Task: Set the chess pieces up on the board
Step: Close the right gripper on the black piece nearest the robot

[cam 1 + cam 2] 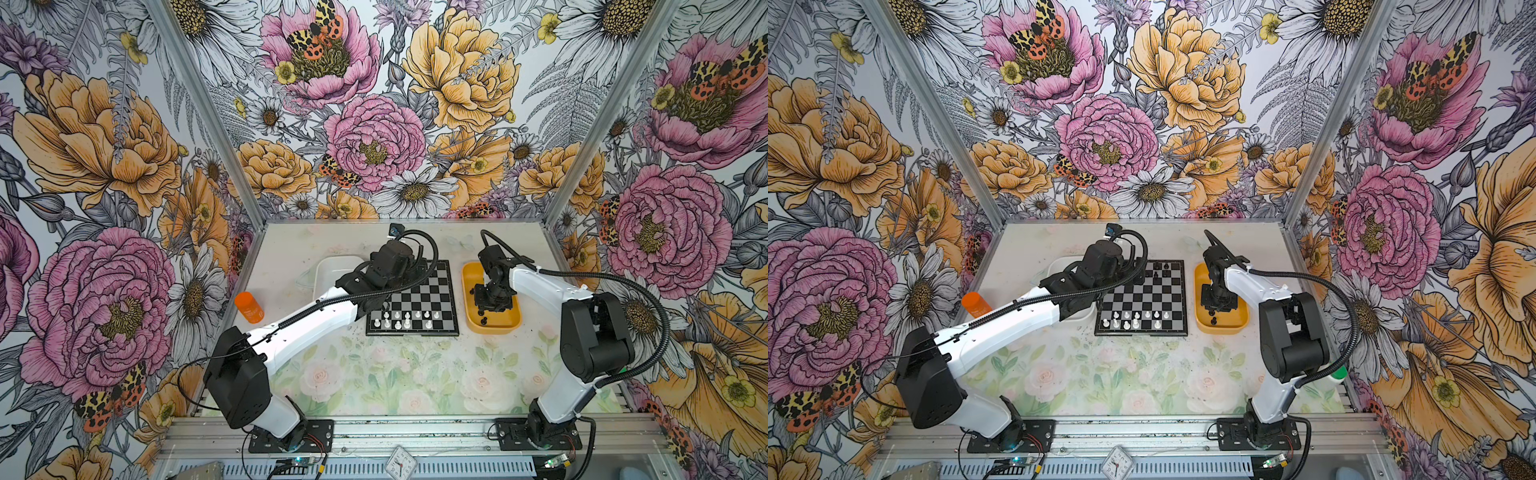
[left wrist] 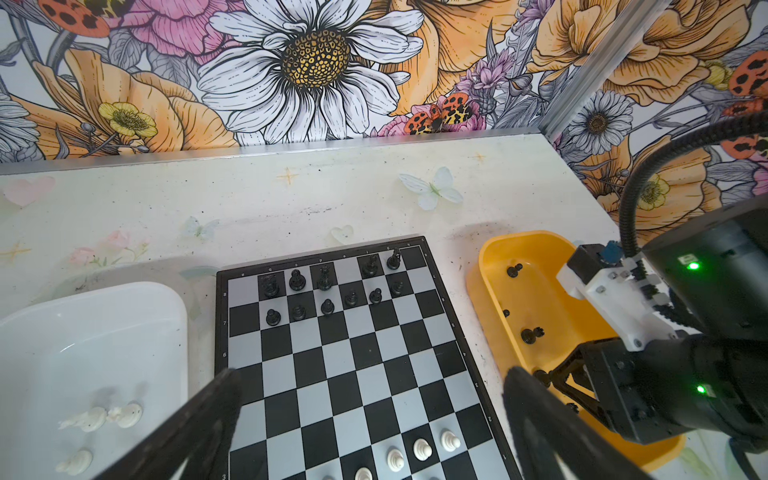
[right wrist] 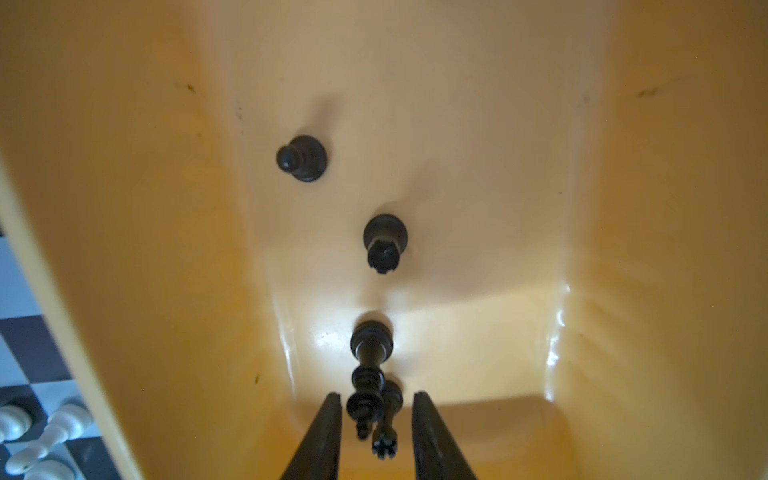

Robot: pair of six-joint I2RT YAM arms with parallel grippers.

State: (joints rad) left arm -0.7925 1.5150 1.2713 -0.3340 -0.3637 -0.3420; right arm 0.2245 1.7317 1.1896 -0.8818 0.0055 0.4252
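The board lies mid-table. Several black chess pieces stand in its two far rows, and several white ones stand near its front edge. My left gripper hovers open above the board with nothing between its fingers. My right gripper reaches down into the yellow tray. Its fingers stand on either side of a black king and a black rook that lie side by side, with gaps still showing. A black pawn and a black rook lie farther along the tray.
A white tray left of the board holds a few white pieces. An orange bottle stands at the table's left edge. The left arm's wrist covers the board's far left corner in both top views.
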